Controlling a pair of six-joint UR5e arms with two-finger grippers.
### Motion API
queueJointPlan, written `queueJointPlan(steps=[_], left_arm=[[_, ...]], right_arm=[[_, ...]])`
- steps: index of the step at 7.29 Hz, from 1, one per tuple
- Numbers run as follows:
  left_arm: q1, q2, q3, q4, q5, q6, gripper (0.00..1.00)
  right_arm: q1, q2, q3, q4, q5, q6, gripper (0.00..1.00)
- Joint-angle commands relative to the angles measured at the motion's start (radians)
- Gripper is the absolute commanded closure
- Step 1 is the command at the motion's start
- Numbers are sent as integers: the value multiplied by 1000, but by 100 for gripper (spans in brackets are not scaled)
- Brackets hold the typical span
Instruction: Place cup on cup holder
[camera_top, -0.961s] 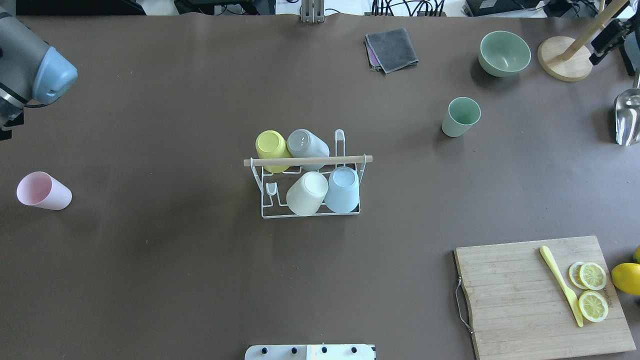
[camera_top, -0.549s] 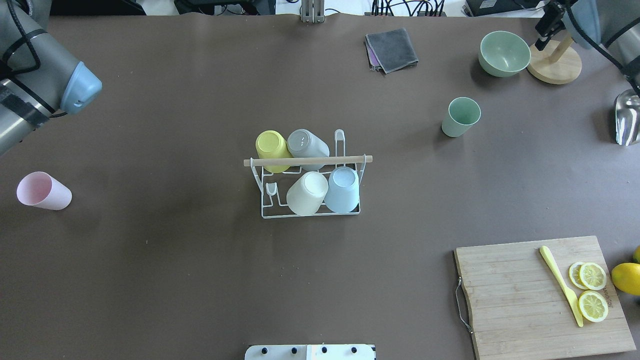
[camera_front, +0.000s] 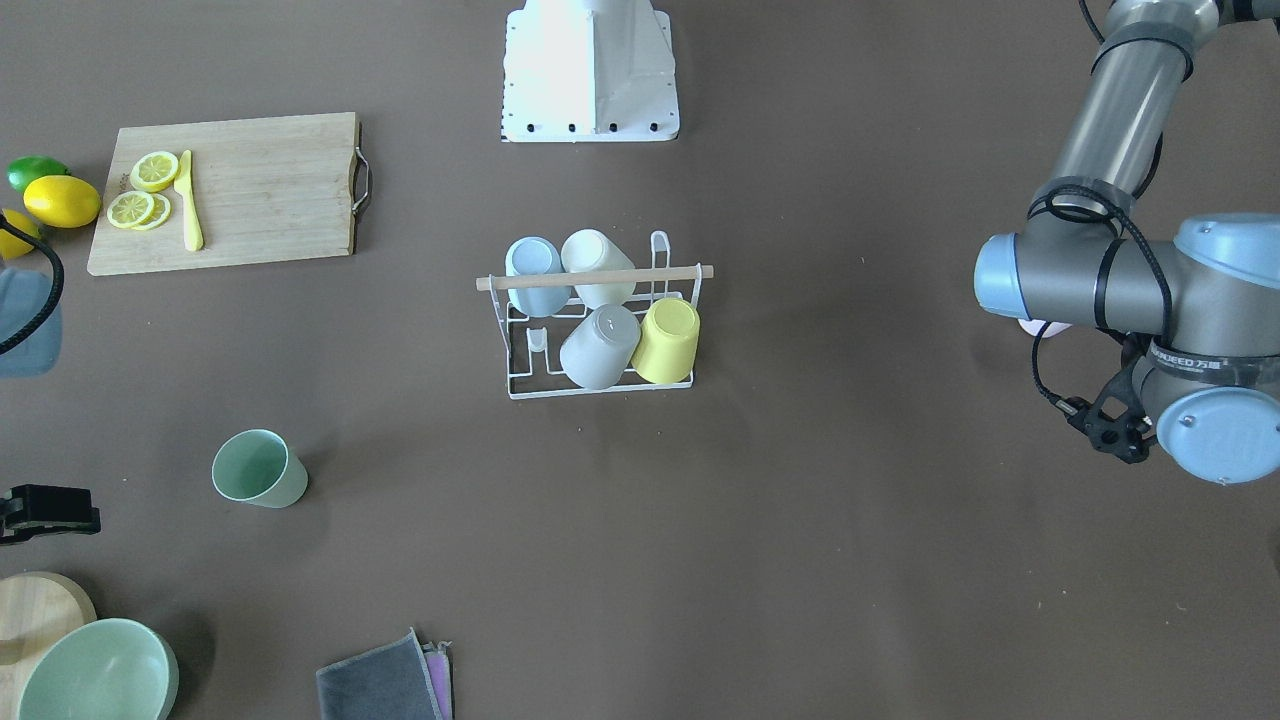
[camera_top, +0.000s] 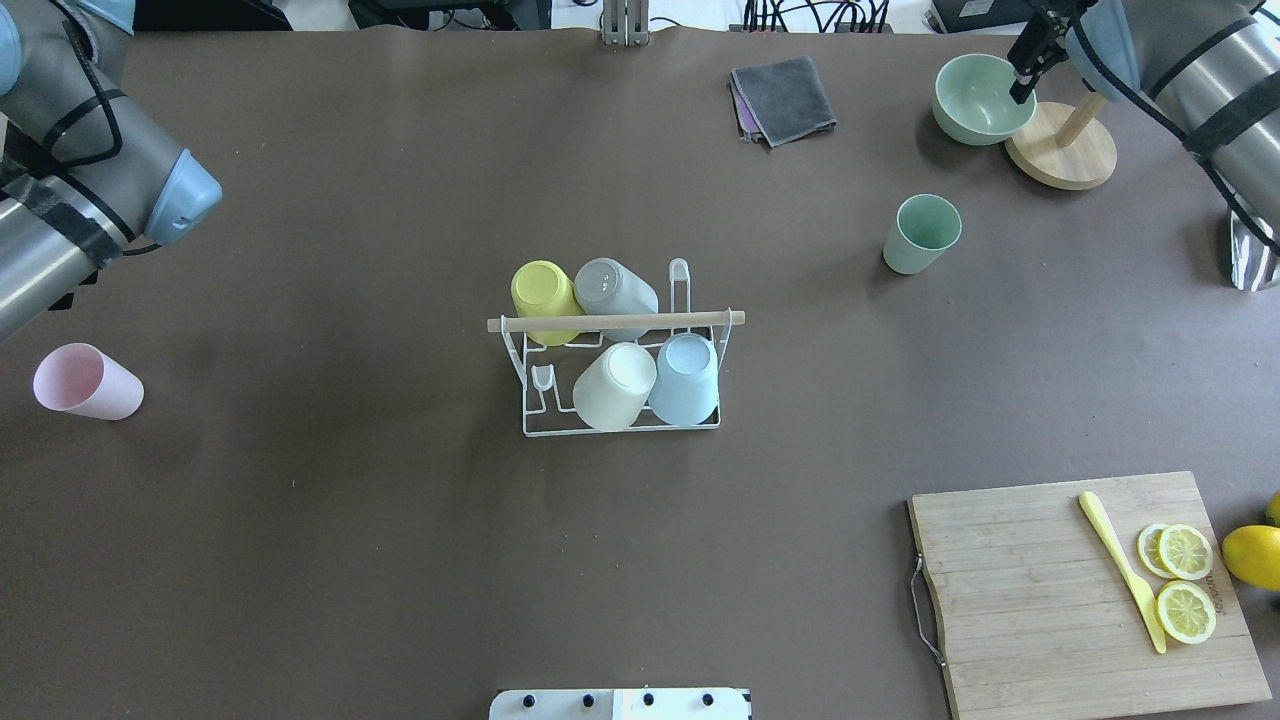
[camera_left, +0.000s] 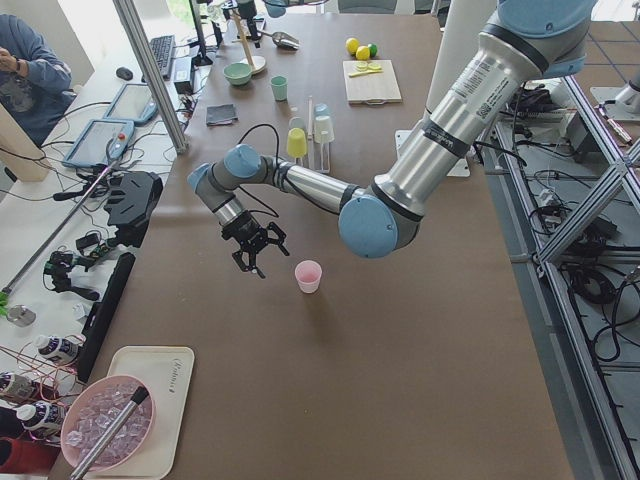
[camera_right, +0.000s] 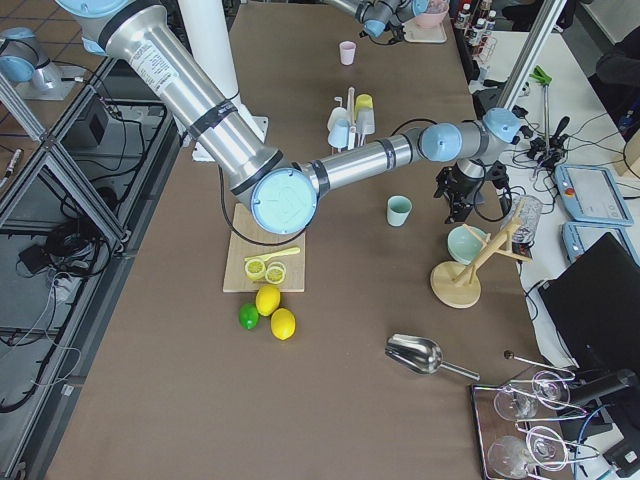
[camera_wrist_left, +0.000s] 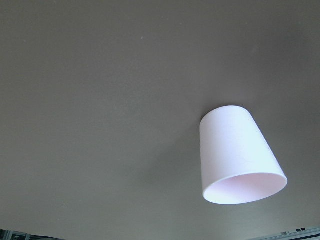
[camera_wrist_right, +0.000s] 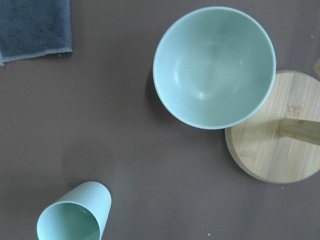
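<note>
The white wire cup holder (camera_top: 530, 400) with a wooden dowel (camera_top: 615, 322) stands mid-table, also in the front view (camera_front: 520, 385). Yellow, grey, cream and light blue cups hang on it. A pink cup (camera_top: 85, 382) stands upright at the left and shows in the left wrist view (camera_wrist_left: 240, 155). My left gripper (camera_left: 252, 262) hovers just beside it, open. A green cup (camera_top: 922, 233) stands at the right, seen in the right wrist view (camera_wrist_right: 75, 212). My right gripper (camera_right: 452, 212) hangs beyond it near the bowl, open.
A green bowl (camera_top: 985, 98) touches a round wooden stand base (camera_top: 1060, 150) at the back right. A grey cloth (camera_top: 783, 98) lies at the back. A cutting board (camera_top: 1050, 600) with lemon slices and a yellow knife is front right. A metal scoop (camera_top: 1255, 260) lies at the right edge.
Both arms have swung further into the overhead view. The wooden stand base and the green bowl have shifted left. The cups and the holder have not moved.
</note>
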Motion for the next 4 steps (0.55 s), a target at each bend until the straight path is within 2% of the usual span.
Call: queueJointPlan(steps=[1,2,3,4], left_arm=[[1,-4,45,-31,-81,-2,2],[1,-12,71,-39,-134,-4,2],[11,-18,89,-48,-144,-8,2],[25,-24,109,-65,-148,-10,2]], right_arm=[[21,-105,138,-16,0,5,0],[20,-135,198,-72,-1,7,0],[15,-133,228,-135,-1,7,0],[1,-127,237,-148,-3,11,0]])
